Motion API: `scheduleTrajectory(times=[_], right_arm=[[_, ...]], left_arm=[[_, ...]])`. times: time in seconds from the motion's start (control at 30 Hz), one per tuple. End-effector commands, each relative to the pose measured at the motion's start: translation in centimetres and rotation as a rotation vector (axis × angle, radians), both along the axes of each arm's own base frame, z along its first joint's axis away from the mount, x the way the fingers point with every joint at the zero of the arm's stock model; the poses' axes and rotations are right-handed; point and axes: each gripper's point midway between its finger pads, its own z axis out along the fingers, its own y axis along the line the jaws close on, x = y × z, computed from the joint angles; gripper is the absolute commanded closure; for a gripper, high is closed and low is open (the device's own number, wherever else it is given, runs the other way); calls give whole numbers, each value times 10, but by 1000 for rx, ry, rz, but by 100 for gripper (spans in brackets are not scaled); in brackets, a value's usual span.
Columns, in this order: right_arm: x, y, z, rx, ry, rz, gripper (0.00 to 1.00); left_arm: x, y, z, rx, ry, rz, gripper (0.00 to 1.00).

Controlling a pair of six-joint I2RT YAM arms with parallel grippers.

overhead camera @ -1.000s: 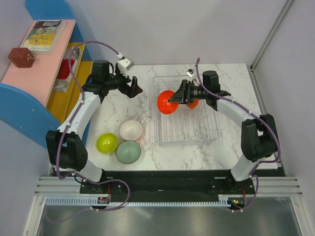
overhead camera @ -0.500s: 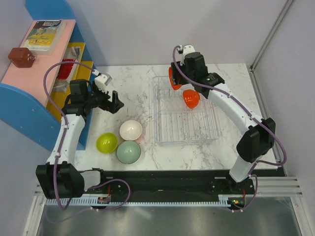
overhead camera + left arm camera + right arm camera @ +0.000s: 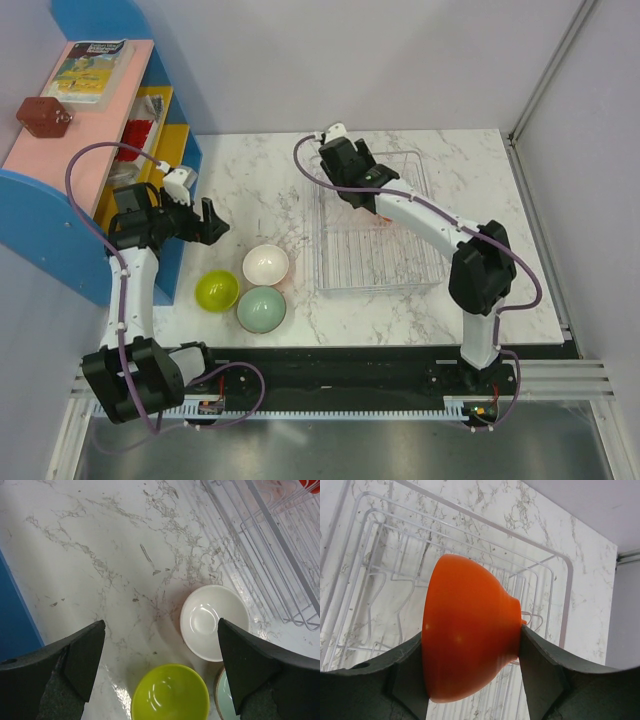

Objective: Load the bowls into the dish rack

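My right gripper (image 3: 470,635) is shut on a red-orange bowl (image 3: 465,655) and holds it tilted above the clear dish rack (image 3: 385,575). In the top view this gripper (image 3: 345,165) is over the rack's (image 3: 375,260) far left corner, and the arm hides the bowl. My left gripper (image 3: 160,625) is open and empty above the table, left of the rack (image 3: 270,540). Below it are the white-inside bowl (image 3: 215,622), the lime-yellow bowl (image 3: 170,692) and the grey-green bowl's edge (image 3: 220,702). These three sit together (image 3: 265,264) (image 3: 217,290) (image 3: 261,309). A red-orange sliver (image 3: 312,482) shows in the rack.
The blue-pink-yellow shelf unit (image 3: 90,150) stands along the table's left side, close behind my left gripper (image 3: 205,222). A book (image 3: 88,65) and a brown object (image 3: 43,115) lie on its top. Grey walls close the back and right.
My right gripper has carried the red-orange bowl farther back, over the rack's far left corner. My left arm has swung left and nearer, from beside the rack to beside the shelf.
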Motion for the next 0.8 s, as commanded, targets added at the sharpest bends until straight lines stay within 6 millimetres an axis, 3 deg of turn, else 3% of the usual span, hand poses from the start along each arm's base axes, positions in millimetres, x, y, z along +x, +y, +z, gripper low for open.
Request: scheduleTrajectory(times=[0.0,0.23,0.53,0.77], right_arm=[[0,13,39,-41,-133,-21,100],[-3,32,22,-67,-112,9,100],[-5,49,-18,-81,-44,44,100],[-3,61,-32,-75,-22,52,100]], left_arm=[[-1,-3,7,-21,-32,-43,0],[-6,-1,7,-23,-40,-40,0],[-8,-2,9,-33,-48,-45,0],[-11,-3,7,-46,-45,-53,0]])
